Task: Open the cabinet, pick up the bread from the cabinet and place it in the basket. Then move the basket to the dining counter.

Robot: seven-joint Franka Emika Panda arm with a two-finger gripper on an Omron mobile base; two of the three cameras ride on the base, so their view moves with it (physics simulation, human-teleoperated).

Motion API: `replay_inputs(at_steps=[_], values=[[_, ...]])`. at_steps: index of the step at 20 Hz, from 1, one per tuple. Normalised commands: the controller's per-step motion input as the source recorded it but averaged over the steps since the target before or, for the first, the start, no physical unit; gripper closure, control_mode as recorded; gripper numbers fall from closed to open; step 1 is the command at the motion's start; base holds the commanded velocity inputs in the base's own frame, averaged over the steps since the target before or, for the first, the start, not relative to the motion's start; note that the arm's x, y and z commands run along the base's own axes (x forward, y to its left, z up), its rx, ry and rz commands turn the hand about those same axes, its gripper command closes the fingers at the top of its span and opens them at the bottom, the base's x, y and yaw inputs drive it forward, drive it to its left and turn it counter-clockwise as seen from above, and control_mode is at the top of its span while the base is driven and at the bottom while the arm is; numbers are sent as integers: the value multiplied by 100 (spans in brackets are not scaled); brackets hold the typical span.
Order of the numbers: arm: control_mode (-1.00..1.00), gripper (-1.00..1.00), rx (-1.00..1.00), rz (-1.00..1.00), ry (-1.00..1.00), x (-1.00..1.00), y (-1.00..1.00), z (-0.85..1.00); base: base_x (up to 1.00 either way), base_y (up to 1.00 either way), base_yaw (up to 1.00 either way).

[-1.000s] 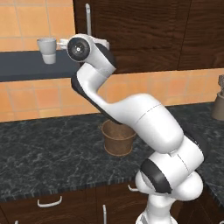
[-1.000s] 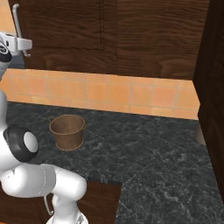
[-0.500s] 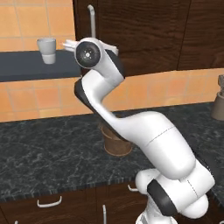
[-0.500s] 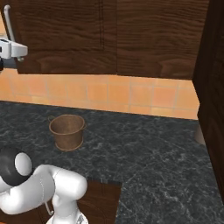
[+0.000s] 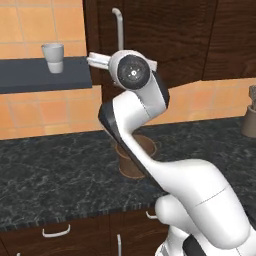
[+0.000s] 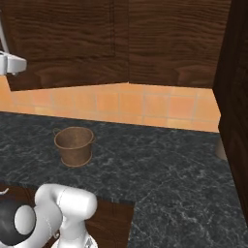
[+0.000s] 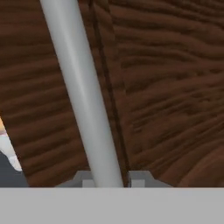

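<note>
claw (image 7: 106, 179) now shut on handle (image 7: 81, 94) | basket (image 6: 73, 146) on black countertop (image 6: 160, 169)

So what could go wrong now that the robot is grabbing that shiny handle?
The gripper is shut on the handle near its lower end, so it might slip off when it pulls. The cabinet door is partly open; a crooked pull could jam it. The arm passes to the left of the basket, so swinging back could knock it along the counter.
</note>
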Motion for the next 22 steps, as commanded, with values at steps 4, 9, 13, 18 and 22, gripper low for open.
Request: replay_inputs(at_steps=[4, 9, 13, 18, 22], values=[[-100, 100, 2, 6, 4, -100, -8, 0, 0, 0, 0], [-100, 100, 8, 2, 13, -100, -17, 0, 0, 0, 0], [-100, 100, 7, 2, 11, -100, -17, 0, 0, 0, 0], [-100, -100, 9, 4, 8, -100, -27, -4, 0, 0, 0], [-100, -100, 6, 1, 14, -100, -4, -12, 0, 0, 0]])
